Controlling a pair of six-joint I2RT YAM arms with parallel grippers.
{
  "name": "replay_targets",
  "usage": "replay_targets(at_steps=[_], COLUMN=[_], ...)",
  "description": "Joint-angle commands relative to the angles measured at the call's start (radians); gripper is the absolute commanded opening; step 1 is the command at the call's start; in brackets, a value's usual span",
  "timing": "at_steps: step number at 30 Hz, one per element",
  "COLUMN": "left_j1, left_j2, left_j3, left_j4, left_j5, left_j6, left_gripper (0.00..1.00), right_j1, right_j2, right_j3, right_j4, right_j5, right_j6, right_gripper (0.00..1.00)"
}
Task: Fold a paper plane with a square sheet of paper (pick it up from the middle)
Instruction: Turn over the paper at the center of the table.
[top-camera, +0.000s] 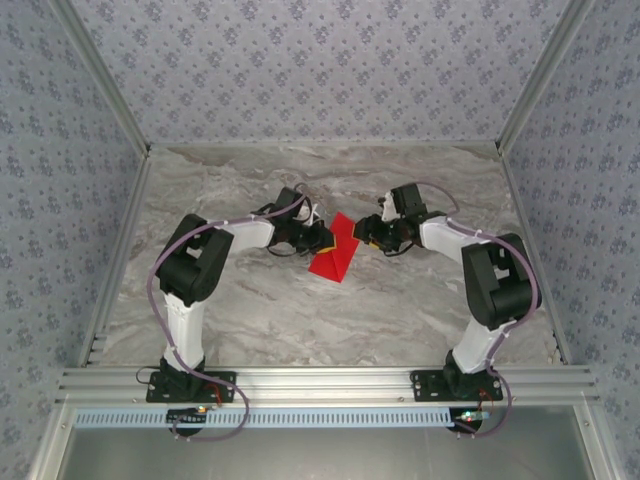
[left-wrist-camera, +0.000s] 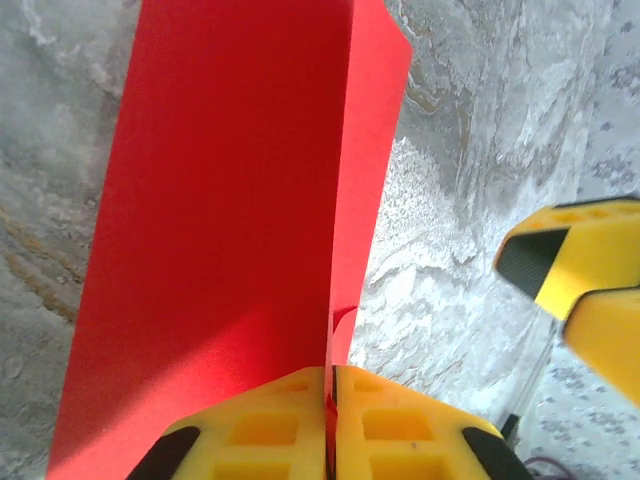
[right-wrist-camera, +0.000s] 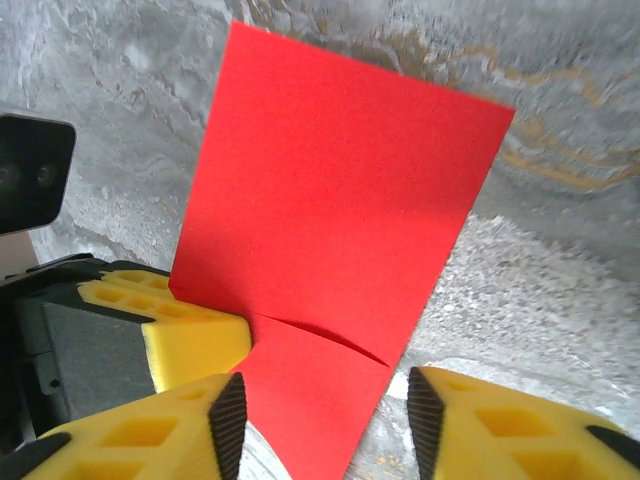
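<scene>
The square sheet of paper (top-camera: 336, 254) is bright red and folded over, held off the marbled table between the two arms. My left gripper (top-camera: 324, 240) is shut on its folded edge; in the left wrist view the yellow fingertips (left-wrist-camera: 290, 420) pinch the sheet (left-wrist-camera: 220, 200), which stands up from them. My right gripper (top-camera: 361, 236) is open on the sheet's other side. In the right wrist view its jaws (right-wrist-camera: 325, 422) straddle the lower corner of the sheet (right-wrist-camera: 340, 190) with a gap on each side. A curved flap edge crosses the paper there.
The grey marbled table (top-camera: 300, 320) is walled by patterned panels at the back and sides (top-camera: 320, 70). An aluminium rail (top-camera: 330, 382) carries both arm bases at the near edge. The right gripper's yellow fingers (left-wrist-camera: 580, 270) show in the left wrist view.
</scene>
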Motion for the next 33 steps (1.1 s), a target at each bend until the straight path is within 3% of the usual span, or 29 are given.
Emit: replay_targets(at_steps=[1, 6, 11, 18, 21, 24, 28, 33], left_j1=[-0.007, -0.008, -0.017, -0.051, -0.089, -0.122, -0.159, -0.206], left_j2=[-0.002, -0.055, -0.147, -0.200, -0.159, -0.092, 0.029, 0.157], left_j3=[0.046, 0.123, 0.243, 0.438, 0.517, 0.569, 0.607, 0.621], left_j4=[-0.086, -0.305, -0.583, -0.905, -1.009, -1.070, -1.097, -1.061], left_j5=[-0.039, -0.171, -0.386, -0.849, -1.132, -1.313, -1.422, -1.417], left_j6=[0.111, 0.252, 0.386, 0.486, 0.489, 0.486, 0.453, 0.420], left_gripper=[0.07, 0.03, 0.03, 0.03, 0.04, 0.04, 0.04, 0.04], right_j1=[-0.012, -0.033, -0.065, -0.109, -0.130, -0.144, -0.160, -0.176], right_j2=[-0.046, -0.109, -0.200, -0.299, -0.317, -0.325, -0.326, -0.325], right_j3=[-0.025, -0.044, -0.082, -0.112, -0.128, -0.140, -0.153, -0.157], right_j4=[-0.058, -0.073, -0.081, -0.132, -0.138, -0.141, -0.142, -0.156], right_j5=[0.068, 0.129, 0.197, 0.291, 0.306, 0.313, 0.313, 0.315], right_j6=[-0.001, 0.006, 0.004, -0.018, -0.011, -0.002, 0.010, 0.013], right_gripper=[0.54, 0.66, 0.80, 0.87, 0.88, 0.89, 0.89, 0.89])
